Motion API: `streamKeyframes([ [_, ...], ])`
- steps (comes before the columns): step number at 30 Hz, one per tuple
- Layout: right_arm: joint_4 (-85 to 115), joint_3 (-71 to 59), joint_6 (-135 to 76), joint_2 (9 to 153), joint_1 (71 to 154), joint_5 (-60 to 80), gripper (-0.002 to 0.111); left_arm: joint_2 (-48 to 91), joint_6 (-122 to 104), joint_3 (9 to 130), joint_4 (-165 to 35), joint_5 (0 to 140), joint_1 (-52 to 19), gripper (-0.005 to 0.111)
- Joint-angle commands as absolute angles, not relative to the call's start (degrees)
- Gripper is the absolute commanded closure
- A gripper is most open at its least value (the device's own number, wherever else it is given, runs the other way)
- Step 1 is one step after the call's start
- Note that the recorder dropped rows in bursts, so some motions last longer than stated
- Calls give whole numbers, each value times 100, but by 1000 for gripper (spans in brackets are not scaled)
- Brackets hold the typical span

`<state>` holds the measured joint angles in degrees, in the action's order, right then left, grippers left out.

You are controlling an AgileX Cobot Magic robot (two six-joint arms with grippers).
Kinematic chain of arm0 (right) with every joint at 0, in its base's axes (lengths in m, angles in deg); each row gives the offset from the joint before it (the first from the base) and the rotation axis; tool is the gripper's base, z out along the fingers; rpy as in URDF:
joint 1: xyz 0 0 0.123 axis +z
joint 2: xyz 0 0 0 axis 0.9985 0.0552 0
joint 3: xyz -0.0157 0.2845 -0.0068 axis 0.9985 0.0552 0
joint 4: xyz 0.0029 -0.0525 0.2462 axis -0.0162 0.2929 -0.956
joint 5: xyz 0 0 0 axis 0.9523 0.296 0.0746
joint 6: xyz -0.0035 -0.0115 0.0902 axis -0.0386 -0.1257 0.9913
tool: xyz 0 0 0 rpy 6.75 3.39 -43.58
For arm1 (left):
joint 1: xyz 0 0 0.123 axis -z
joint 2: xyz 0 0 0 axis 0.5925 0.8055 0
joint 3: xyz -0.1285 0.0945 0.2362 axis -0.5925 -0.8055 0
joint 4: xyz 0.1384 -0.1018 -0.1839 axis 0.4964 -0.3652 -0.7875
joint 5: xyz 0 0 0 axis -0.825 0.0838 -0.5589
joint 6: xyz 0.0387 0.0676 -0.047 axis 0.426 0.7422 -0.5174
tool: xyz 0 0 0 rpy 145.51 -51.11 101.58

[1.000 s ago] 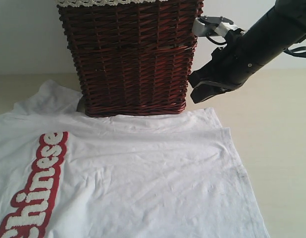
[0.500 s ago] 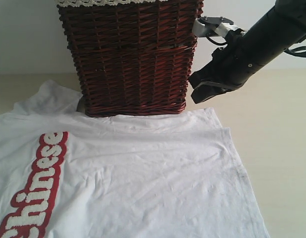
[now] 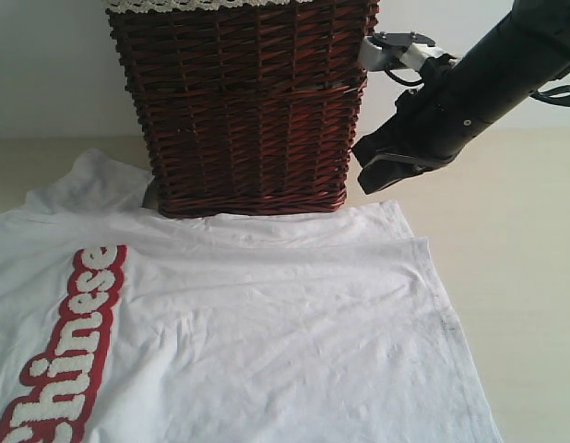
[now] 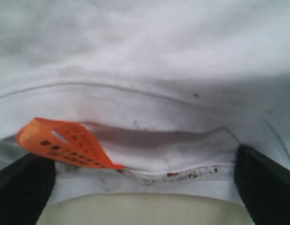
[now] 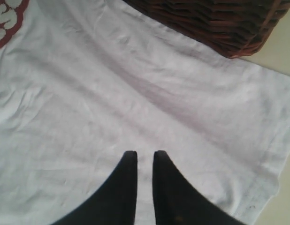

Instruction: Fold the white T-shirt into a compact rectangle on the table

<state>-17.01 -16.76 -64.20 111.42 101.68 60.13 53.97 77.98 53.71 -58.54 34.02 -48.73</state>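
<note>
White T-shirt (image 3: 294,314) collar and orange tag (image 4: 65,145) are straddled by the wide-open left gripper (image 4: 145,185), nothing pinched. The shirt is spread on the table (image 3: 529,277), near side of the wicker basket (image 3: 243,111). The right gripper (image 3: 373,171), almost closed and empty, is held aloft just right of the basket.

The dark wicker basket (image 3: 243,111) blocks the far middle of the table (image 3: 525,277), its base meeting the far edge of the white T-shirt (image 3: 267,323). The right gripper (image 3: 382,166) hangs just beside the basket's right wall, crowding that side. The bare tabletop right of the shirt lies open, and nothing stands on the flat shirt nearer the camera.
</note>
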Motion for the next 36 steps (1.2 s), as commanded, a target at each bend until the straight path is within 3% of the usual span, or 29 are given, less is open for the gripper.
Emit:
streamKeyframes([
  [1,-1622,-1698,-6501,11158,10147,5973,94,5528,7821,5515,-5868,3395,-4906,3],
  [36,-1489,-1698,-6565,11293,10147,6079,93,6018,7939,5539,-5828,3571,-4906,3],
])
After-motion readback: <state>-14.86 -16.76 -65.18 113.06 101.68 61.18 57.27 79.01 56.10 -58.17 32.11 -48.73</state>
